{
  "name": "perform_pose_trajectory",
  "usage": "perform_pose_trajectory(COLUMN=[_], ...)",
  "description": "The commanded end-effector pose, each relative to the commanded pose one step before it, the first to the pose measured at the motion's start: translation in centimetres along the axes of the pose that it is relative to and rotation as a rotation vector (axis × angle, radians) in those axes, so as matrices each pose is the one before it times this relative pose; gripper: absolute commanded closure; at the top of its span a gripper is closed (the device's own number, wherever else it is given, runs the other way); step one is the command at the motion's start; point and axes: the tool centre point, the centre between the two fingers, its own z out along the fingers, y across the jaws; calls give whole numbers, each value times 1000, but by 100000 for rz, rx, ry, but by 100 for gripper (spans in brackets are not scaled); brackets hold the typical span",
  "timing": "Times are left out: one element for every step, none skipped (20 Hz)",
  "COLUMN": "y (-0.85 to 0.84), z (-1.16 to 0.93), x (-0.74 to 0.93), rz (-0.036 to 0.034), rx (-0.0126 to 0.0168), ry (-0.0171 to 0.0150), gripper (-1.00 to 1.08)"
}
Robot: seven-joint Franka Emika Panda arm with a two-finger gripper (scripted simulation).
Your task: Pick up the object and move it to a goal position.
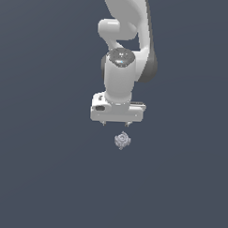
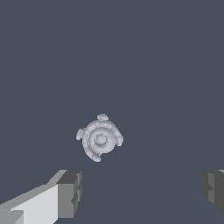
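Observation:
The object (image 1: pixel 122 140) is a small pale grey knobbly round lump lying on the dark floor. In the wrist view the object (image 2: pixel 99 138) shows a ringed face with small knobs around its rim. My gripper (image 1: pixel 116 123) hangs just above and slightly behind it, fingers pointing down. The two fingertips (image 2: pixel 70 192) stand wide apart in the wrist view, so my gripper (image 2: pixel 142 190) is open and holds nothing. The object lies clear of both fingers, touching neither.
A plain dark grey-blue surface (image 1: pixel 47 178) fills both views. The white arm (image 1: pixel 126 36) rises behind the gripper toward the top of the exterior view. No goal marker shows.

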Motion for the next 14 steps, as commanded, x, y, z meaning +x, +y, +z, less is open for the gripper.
perform_pose_trajectory(y=[1,-76,-200,-338,-470,-601,-678,-563,-427,-289,-155,0,98,86], z=[0,22,59,100,139,178,198,163,120,76,37,-8,-25,2], x=[0,-15,-45,-74,-103,-133,-152,-127,-98,-68,-37,-4,25,25], rz=[0,-118,-309,-521,-718,-904,-991,-789,-558,-335,-133,69,91,-65], rx=[0,57,156,264,368,471,532,443,337,231,129,7,-84,-64], ry=[0,-43,-118,-201,-281,-360,-408,-341,-258,-174,-93,1,61,35], gripper=[-92,-92,-92,-92,-92,-92,-92,-92,-92,-92,-92,-92,-92,-92])
